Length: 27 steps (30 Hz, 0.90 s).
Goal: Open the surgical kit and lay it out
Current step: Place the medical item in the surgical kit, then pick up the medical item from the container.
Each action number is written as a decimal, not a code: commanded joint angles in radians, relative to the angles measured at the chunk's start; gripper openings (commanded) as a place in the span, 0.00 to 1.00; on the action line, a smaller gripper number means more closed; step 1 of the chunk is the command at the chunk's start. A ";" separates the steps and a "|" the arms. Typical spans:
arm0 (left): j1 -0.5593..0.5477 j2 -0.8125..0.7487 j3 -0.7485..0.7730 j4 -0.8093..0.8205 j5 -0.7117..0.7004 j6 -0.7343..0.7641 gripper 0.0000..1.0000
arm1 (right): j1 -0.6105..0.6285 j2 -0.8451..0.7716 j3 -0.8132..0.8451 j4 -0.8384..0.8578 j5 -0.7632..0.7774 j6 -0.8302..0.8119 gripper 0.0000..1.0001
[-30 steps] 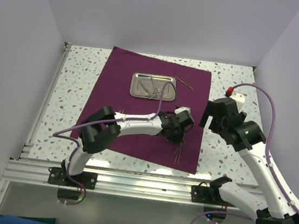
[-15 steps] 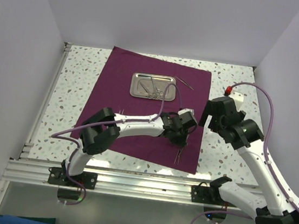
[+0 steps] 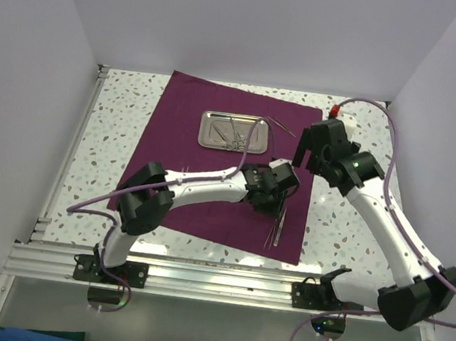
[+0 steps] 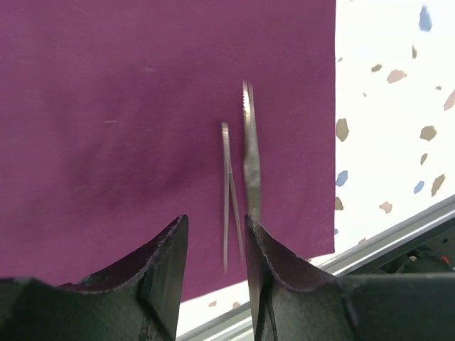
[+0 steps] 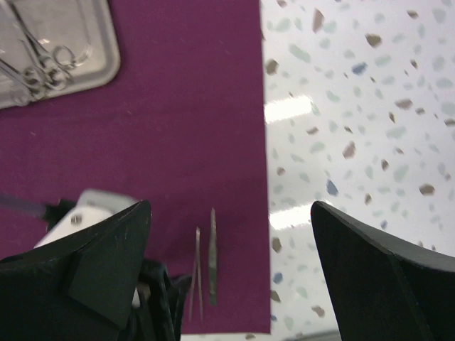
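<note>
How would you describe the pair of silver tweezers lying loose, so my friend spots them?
Find the purple cloth on the speckled table and go to its near right corner. Two slim silver tweezers lie side by side there on bare cloth, unlike the instruments resting in the steel tray.

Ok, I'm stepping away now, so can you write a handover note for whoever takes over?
Left gripper: jaws open, low over the thin silver tweezers lying free at the near right of the dark purple cloth wrap.
Right gripper: jaws wide open, empty, above the cloth's right edge.
Done: cloth spread flat.
To do: lay out the scissor-like instruments in the small shiny steel tray.
</note>
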 commanded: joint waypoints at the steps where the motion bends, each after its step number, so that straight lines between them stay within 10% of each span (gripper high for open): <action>1: 0.040 -0.211 0.022 -0.068 -0.139 0.041 0.40 | -0.008 0.130 0.145 0.144 -0.059 -0.064 0.98; 16: 0.164 -0.808 -0.370 -0.375 -0.453 -0.111 0.40 | -0.160 1.129 1.153 -0.010 -0.293 -0.236 0.93; 27: 0.175 -0.882 -0.406 -0.483 -0.552 -0.143 0.46 | -0.177 1.249 1.177 0.077 -0.308 -0.262 0.90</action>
